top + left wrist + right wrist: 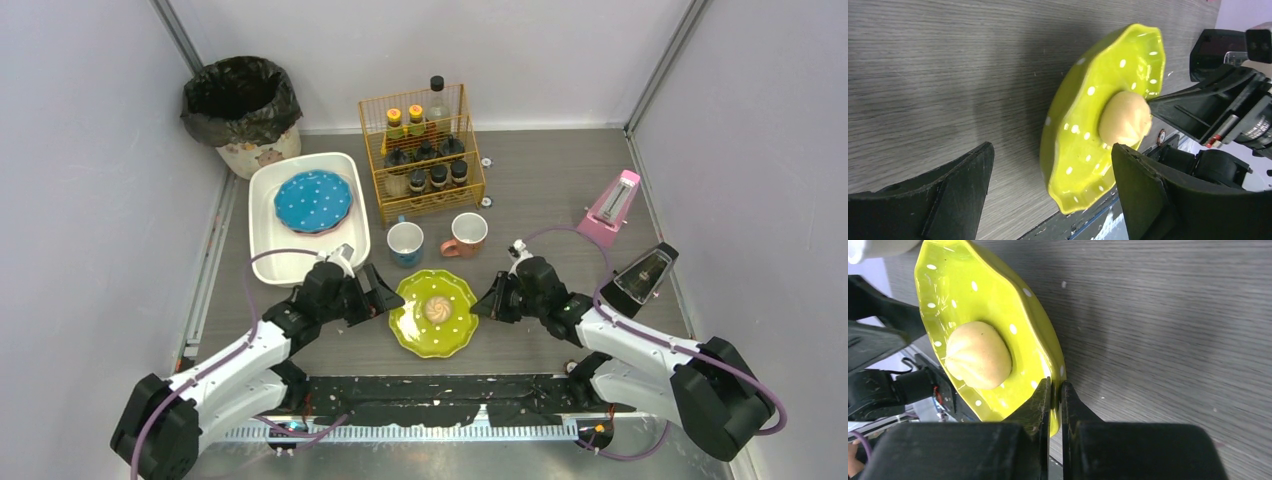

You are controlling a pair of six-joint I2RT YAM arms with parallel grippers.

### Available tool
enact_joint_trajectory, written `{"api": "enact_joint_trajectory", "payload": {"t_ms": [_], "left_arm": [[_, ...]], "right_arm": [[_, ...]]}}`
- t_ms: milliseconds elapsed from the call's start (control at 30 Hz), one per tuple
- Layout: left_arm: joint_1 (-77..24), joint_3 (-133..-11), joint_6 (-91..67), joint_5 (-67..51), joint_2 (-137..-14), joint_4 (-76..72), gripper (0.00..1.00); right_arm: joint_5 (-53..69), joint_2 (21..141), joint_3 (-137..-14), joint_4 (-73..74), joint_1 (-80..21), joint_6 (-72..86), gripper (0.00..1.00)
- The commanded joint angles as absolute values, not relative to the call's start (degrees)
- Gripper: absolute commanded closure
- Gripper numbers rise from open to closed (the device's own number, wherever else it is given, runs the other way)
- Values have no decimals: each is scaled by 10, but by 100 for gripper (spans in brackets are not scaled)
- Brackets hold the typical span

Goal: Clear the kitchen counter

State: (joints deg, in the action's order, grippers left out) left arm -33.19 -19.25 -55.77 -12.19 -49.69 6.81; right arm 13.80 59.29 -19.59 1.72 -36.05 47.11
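A blue plate (313, 200) is already laid in the tub (262, 255) at 10 o'clock. The green plate (410, 322) with its bun (437, 310) is still on the counter (540, 180) at 6 o'clock, two mugs (405, 243) at its 12 o'clock. Its rim is seen pinched by the right gripper (1057, 390) only from that wrist; the left gripper (385, 297) is held wide apart.

Bright, even light casts soft shadows on the kitchen counter (560, 190); wrist views slightly blurred.

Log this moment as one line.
right claw: shut on green plate rim | left claw: open at opposite rim | bun: on plate
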Motion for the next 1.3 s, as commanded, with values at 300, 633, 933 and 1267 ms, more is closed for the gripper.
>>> {"api": "enact_joint_trajectory", "payload": {"t_ms": [300,633,933,1267], "left_arm": [[-335,-151,-583,-165,-552,-106,25],[-335,-111,-606,-171,-514,-173,44],[-335,-102,-640,-165,-428,-177,89],[-335,-180,-696,-71,-285,-62,100]], "right_arm": [[226,589,-178,-196,-363,557,95],[228,533,-174,-193,-362,585,95],[217,489,-203,-118,-360,560,95],[116,420,-308,80,-358,466,28]]}}
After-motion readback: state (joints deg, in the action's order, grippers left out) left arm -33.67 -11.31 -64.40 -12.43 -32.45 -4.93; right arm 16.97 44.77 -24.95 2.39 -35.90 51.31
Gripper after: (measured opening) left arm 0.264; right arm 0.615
